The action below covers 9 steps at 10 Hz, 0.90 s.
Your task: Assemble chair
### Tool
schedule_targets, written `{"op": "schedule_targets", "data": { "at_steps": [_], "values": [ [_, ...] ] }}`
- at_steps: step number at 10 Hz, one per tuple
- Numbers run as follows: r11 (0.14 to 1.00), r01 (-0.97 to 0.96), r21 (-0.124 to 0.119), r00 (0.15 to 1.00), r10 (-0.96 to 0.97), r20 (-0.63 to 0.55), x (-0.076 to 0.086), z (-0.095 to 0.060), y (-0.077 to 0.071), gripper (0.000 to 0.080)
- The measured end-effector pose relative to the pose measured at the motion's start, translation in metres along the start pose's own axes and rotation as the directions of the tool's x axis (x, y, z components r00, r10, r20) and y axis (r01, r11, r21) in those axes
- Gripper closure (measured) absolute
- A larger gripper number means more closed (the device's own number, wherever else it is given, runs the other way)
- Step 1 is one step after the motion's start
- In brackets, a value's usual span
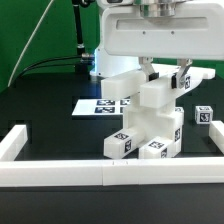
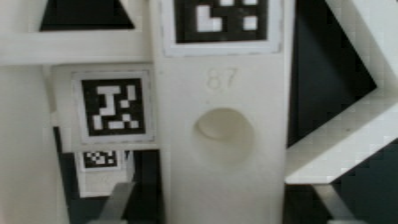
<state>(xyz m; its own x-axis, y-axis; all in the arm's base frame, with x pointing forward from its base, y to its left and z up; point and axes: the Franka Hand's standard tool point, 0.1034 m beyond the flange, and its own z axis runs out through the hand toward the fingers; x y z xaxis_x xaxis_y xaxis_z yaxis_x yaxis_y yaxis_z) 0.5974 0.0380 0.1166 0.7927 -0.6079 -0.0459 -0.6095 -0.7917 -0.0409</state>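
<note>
The gripper (image 1: 164, 78) is hanging over the half-built chair (image 1: 145, 125), which is standing near the front edge of the table (image 1: 40, 112), just behind the rail (image 1: 60, 175). Its jaws are closely straddling the white bar across the top, probably to steady it. They are clamping it.

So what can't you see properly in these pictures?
Exterior view: whether the gripper is open or shut; the chair parts partly cover one of its fingertips.
Exterior view: most of the arm, cut off by the top edge.
Exterior view: part of the marker board, hidden behind the chair parts.
Wrist view: the white piece is so near that the edges cut it off; the small tag is blurred.
</note>
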Motion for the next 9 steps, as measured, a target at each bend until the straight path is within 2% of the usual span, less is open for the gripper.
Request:
{"op": "schedule_targets", "data": {
  "at_steps": [2,5,9],
  "values": [
    [1.000,0.006,-0.010,1.000,-0.005,0.006,-0.007,0.009,-0.001,0.0515],
    [1.000,0.006,-0.020,1.000,-0.006,0.009,-0.007,0.020,0.001,0.0515],
    [1.000,0.015,-0.018,1.000,-0.015,-0.003,0.000,0.021,0.001,0.0515]
  ]
}}
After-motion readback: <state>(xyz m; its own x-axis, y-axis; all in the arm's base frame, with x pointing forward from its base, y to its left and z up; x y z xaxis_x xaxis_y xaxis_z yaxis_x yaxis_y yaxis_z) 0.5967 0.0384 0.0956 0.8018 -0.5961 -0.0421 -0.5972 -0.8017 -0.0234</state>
